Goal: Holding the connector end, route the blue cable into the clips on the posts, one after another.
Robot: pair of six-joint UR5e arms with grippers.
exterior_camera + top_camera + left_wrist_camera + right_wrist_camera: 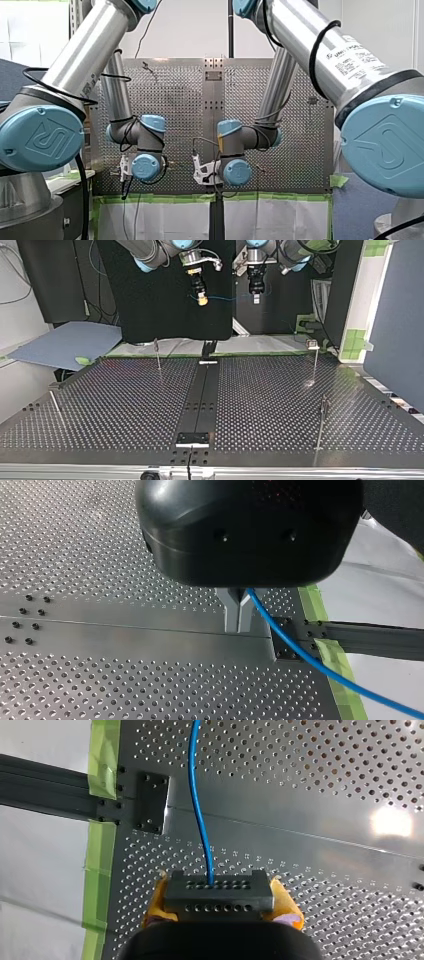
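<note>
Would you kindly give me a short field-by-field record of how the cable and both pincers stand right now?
Left pincer: shut on the blue cable
Right pincer: yellow pads clamping the connector
Cable span: hangs in the air between both pincers, above the table
Posts: no cable in any clip yet

A robotics laboratory is shown. A perforated metal table (pixel 125 405) is flanked by two industrial robot arms (pixel 75 65), along which bare black cables are looped. Thin posts (pixel 158 354) are set upright on the hole grid. The table's edge is marked with green tape (pixel 150 198), aluminium framing (pixel 370 637) is joined to it, and the bench is backed by black panels (pixel 150 305).
</note>
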